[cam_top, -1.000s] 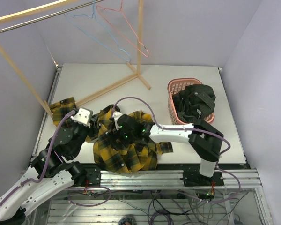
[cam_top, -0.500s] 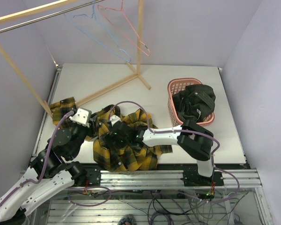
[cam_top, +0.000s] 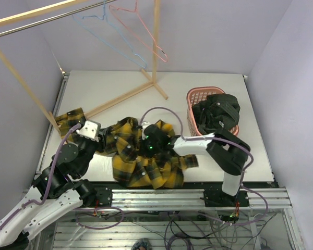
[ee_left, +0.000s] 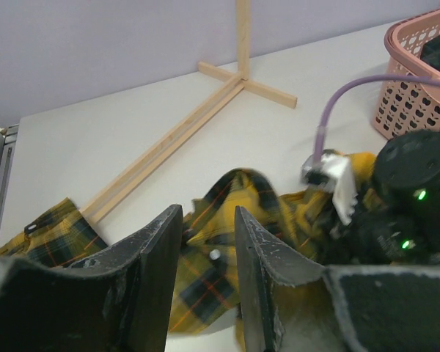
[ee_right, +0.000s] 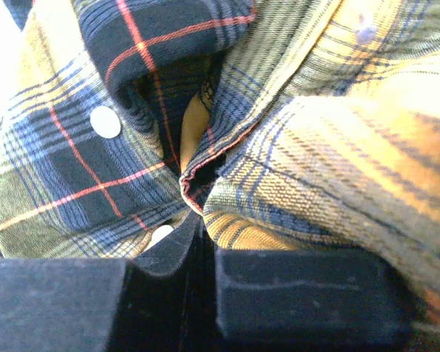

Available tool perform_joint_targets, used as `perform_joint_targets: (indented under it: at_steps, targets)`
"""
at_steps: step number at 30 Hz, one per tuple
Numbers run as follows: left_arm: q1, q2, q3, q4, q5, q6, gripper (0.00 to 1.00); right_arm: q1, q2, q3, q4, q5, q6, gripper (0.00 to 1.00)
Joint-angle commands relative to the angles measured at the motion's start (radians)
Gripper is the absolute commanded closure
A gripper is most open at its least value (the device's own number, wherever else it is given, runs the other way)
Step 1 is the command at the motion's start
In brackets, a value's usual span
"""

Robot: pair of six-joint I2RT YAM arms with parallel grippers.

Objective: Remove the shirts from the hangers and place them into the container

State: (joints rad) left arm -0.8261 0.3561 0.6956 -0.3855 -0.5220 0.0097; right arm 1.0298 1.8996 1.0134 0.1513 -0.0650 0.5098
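— Since a second ago, our right gripper (ee_right: 200, 236) has closed and dragged the plaid shirt (cam_top: 146, 167) a bit rightward.
— We agree. Jaws together, pinching a fold of it. Left gripper (ee_left: 207, 224)?
— Jaws apart, nothing between them, over the shirt's left side.
— We see the plaid shirt bunched on the table (cam_top: 214, 78), near the front edge. Back right, the dark shirt (cam_top: 217, 114) sits in the pink basket (cam_top: 197, 94).
— Farthest, the blue hanger (cam_top: 109, 42) and pink hanger (cam_top: 163, 57) hang on the rail (cam_top: 41, 23).

One plaid shirt (cam_top: 141, 169), one dark shirt (cam_top: 219, 114), one pink hanger (cam_top: 162, 56), one blue hanger (cam_top: 141, 63), one basket (cam_top: 203, 89), one rack (cam_top: 128, 96).
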Motion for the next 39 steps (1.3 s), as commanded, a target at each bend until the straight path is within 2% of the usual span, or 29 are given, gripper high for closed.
perform_joint_targets:
  at_steps: [1,4,8,14,20,25,30,36,39]
  targets:
    - [0.006,-0.013,-0.016,0.035,-0.02,-0.007,0.54,-0.127,-0.147,-0.076,-0.138,-0.064,-0.033,1.0]
    - [0.006,-0.007,-0.016,0.035,-0.019,-0.007,0.54,-0.191,-0.287,-0.021,-0.235,-0.054,-0.092,1.0]
    - [0.007,0.007,-0.012,0.03,-0.027,-0.01,0.54,-0.232,-0.424,0.137,-0.387,-0.024,-0.102,1.0]
    - [0.007,0.007,-0.011,0.028,-0.028,-0.011,0.54,-0.326,-0.56,0.353,-0.599,0.041,-0.1,1.0]
    - [0.008,0.012,-0.01,0.027,-0.019,-0.012,0.54,-0.491,-0.643,0.547,-0.784,0.119,-0.136,1.0]
    - [0.008,0.012,-0.008,0.027,-0.013,-0.014,0.55,-0.628,-0.621,0.756,-0.914,0.167,-0.195,1.0]
    - [0.008,0.012,-0.007,0.024,-0.006,-0.017,0.55,-0.687,-0.511,1.048,-1.004,0.241,-0.195,1.0]
    - [0.009,0.007,-0.006,0.024,0.002,-0.022,0.55,-0.822,-0.367,1.374,-1.047,0.262,-0.164,1.0]
    - [0.01,-0.002,-0.007,0.023,0.008,-0.022,0.55,-0.892,-0.327,1.452,-1.035,0.299,-0.16,1.0]
